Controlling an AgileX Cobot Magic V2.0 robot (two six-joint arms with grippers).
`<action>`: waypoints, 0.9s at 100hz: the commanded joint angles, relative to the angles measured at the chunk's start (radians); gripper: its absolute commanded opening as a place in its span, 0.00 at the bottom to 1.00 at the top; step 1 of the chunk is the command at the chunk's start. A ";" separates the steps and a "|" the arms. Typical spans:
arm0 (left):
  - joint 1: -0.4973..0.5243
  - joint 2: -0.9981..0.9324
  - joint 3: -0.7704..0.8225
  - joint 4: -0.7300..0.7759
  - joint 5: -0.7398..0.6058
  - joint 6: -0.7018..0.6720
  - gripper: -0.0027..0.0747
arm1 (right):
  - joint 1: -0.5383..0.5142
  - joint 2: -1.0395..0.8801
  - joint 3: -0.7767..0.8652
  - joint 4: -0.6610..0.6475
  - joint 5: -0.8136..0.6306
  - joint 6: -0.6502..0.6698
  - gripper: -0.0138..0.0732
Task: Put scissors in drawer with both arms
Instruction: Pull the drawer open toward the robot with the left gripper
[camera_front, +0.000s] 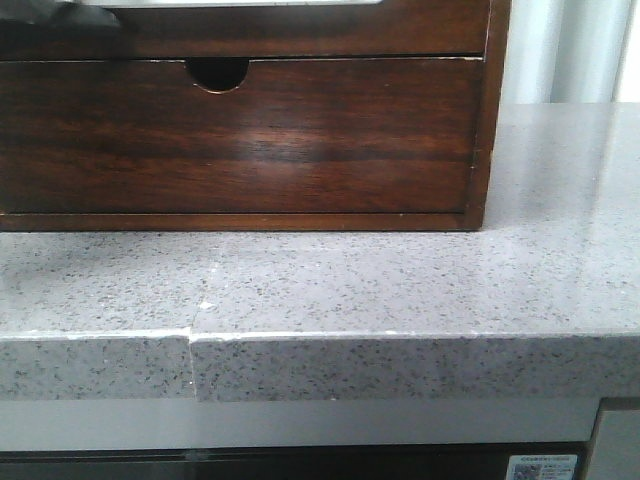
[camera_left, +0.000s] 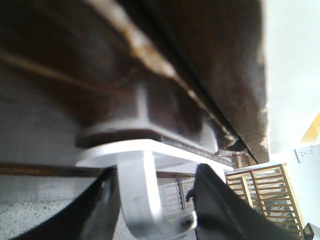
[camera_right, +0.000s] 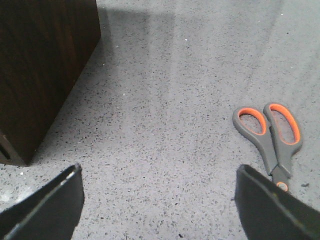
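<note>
The scissors (camera_right: 270, 140), grey with orange-lined handles, lie flat on the speckled grey counter. My right gripper (camera_right: 159, 172) hovers open over bare counter just beside them, and its one finger (camera_right: 265, 205) is close to the blades' pivot. The drawer (camera_front: 300, 30) is the dark brown front along the upper edge of the front view, with white showing above it. In the left wrist view my left gripper (camera_left: 152, 200) is pressed up close under dark wood. Its fingers are shut on a white hook-shaped piece (camera_left: 142, 195) that hangs from a white plate. A dark shape at the front view's upper left could be this arm.
Below the drawer is a second drawer front (camera_front: 240, 140) with a small half-round finger notch, in the same wooden cabinet (camera_right: 40, 75). The cabinet stands on the counter (camera_front: 400, 290), whose front edge has a stepped seam (camera_front: 192, 335). A wooden slatted frame (camera_left: 260, 192) is in the background.
</note>
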 joint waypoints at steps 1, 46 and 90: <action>-0.005 -0.018 -0.033 -0.101 0.061 0.005 0.31 | 0.002 0.005 -0.037 0.004 -0.077 -0.006 0.80; 0.027 -0.072 -0.012 -0.030 0.196 0.005 0.13 | 0.002 0.005 -0.037 0.004 -0.077 -0.006 0.80; 0.027 -0.425 0.262 0.033 0.192 0.005 0.11 | 0.002 0.005 -0.037 0.004 -0.077 -0.006 0.80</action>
